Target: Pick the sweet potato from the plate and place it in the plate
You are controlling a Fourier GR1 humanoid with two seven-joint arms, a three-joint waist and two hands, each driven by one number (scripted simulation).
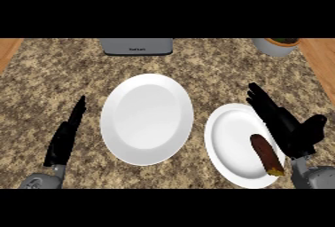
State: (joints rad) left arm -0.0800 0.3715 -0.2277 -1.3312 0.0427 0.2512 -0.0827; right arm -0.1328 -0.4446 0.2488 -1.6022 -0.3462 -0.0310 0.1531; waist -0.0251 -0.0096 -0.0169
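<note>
A dark brown sweet potato (266, 153) with a cut orange end lies on the right side of a white plate (229, 144) at the lower right. My right hand (282, 123) hovers over that plate's right rim, fingers straight and open, just above and to the right of the sweet potato, holding nothing. A second, larger white plate (146, 117) lies bare at the middle of the counter. My left hand (65, 138) rests open at the lower left, fingers straight and pointing up, left of the larger plate.
A grey appliance (136, 46) stands at the counter's back edge. A white pot with a plant (278, 45) sits at the back right. Wooden floor strips show at both far sides of the speckled counter (209, 71).
</note>
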